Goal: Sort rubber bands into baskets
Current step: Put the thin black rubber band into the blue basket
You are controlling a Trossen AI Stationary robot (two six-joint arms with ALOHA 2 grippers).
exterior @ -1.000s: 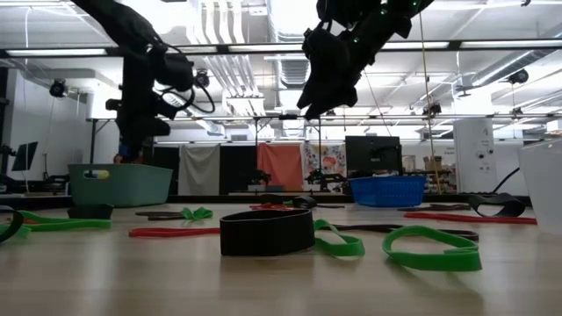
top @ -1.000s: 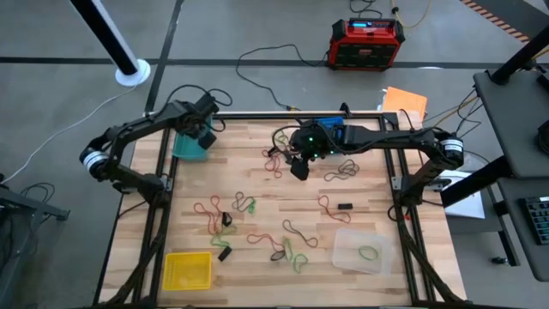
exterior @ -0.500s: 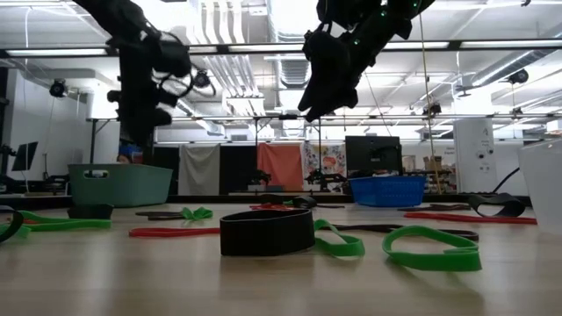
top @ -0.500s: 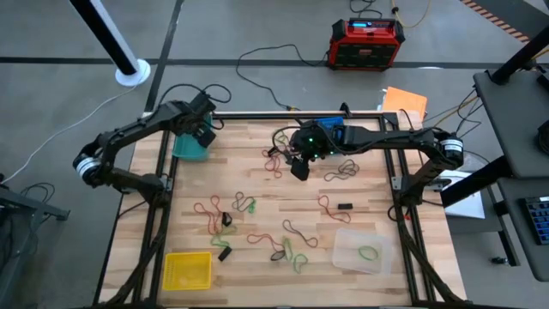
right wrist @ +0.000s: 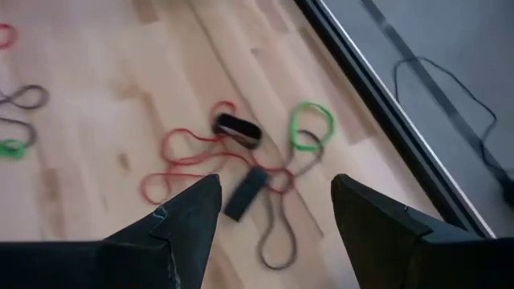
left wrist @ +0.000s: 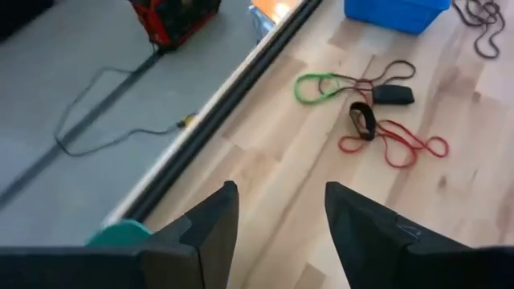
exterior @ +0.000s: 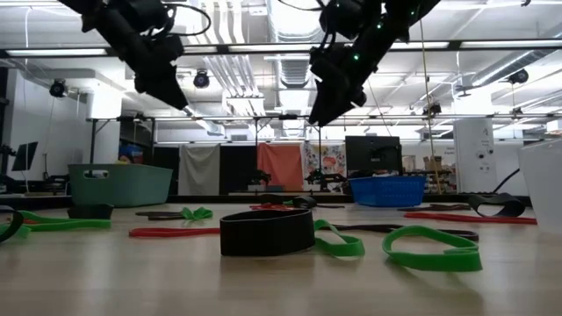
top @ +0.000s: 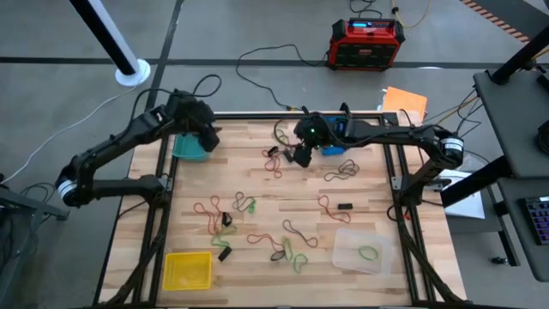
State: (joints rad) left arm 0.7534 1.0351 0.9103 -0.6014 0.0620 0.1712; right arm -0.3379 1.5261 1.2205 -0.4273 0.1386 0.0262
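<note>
Wooden slat table [top: 257,184] in a dark metal frame, grey floor around it, a red-and-black box [top: 367,43] on the floor beyond the far edge.

Baskets: four counted. Teal basket [top: 188,146] sits just below the left gripper [top: 206,137] at the far left corner; blue basket [top: 333,137] is just beside the right gripper [top: 302,156]; yellow basket [top: 188,270] and clear basket [top: 364,250] lie at the near corners, well apart from both sets of jaws. The yellow and clear ones have their long axes roughly across the table, the teal and blue ones front to back.

Rubber bands: scattered over the table, too tangled for an exact count. One green band [top: 369,252] lies in the clear basket. A cluster of red, green and black bands [right wrist: 241,160] lies directly ahead of the right jaws, its red loops stretched lengthwise.

Left jaws stand apart, empty. Right jaws stand wide apart, empty, raised above the cluster.
</note>
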